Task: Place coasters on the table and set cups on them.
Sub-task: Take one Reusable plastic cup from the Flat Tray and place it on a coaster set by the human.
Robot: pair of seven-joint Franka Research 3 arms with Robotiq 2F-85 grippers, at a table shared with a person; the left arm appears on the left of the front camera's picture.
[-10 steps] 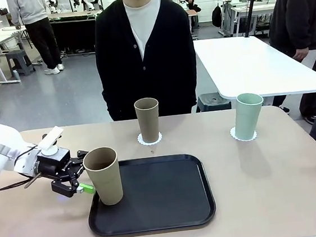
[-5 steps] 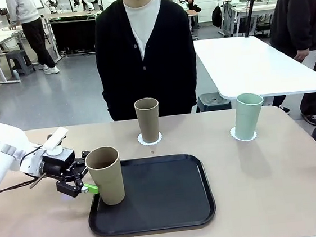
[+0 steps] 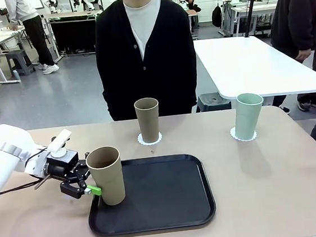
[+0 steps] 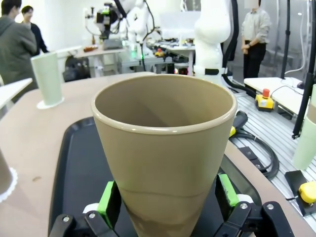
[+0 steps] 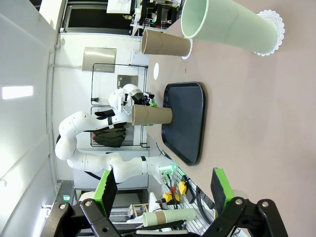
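Change noted: over the last second I see the left pincer [image 3: 89, 181], clamped on the tan cup [image 3: 106, 175], shift slightly right and up at lower left of the front frame; the cup's base now looks just clear of the black tray [image 3: 157, 215], though I cannot confirm.
Meaning: I judge this the third cup's transfer beginning; a second tan cup [image 3: 148, 119] and the mint cup [image 3: 247, 116] already stand on coasters on the table [image 3: 279, 196].
Left wrist view: green pads [image 4: 109, 202] press both sides of the held cup [image 4: 165, 153], a contact the front view hides.
Right wrist view: right pincer [image 5: 163, 190] stands apart, holding nothing.
Open item: I locate a free third coaster.
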